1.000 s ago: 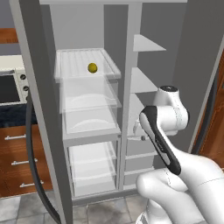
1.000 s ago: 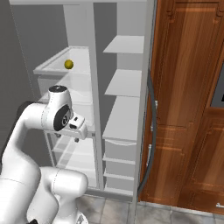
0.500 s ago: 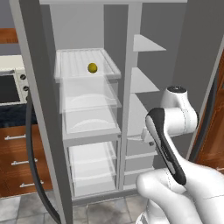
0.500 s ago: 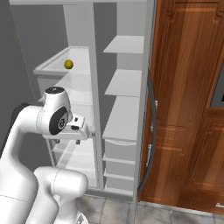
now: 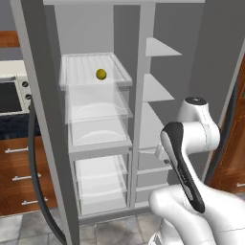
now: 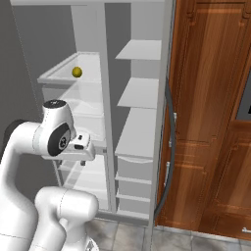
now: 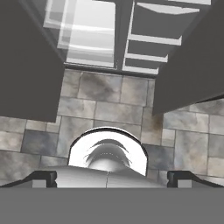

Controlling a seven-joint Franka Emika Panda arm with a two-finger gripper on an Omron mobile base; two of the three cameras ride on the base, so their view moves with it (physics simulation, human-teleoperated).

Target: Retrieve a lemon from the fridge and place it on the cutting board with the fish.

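Observation:
The fridge stands open, with white shelves and drawers inside. The lemon lies alone on the upper left shelf. My gripper hangs low in front of the fridge and points down at the tiled floor, well below and to the right of the lemon. Its two dark fingertips stand far apart with nothing between them, so it is open. My hand is at about the height of the middle drawers. The cutting board and the fish are out of view.
The open left fridge door with its dark curved handle stands well to the left of the arm. The right door's handle hangs beside tall wooden cabinets. A white toaster oven sits over wooden drawers on the left.
The arm's upper joints have shifted slightly away from the fridge's middle post. The lemon and the fridge doors have not moved.

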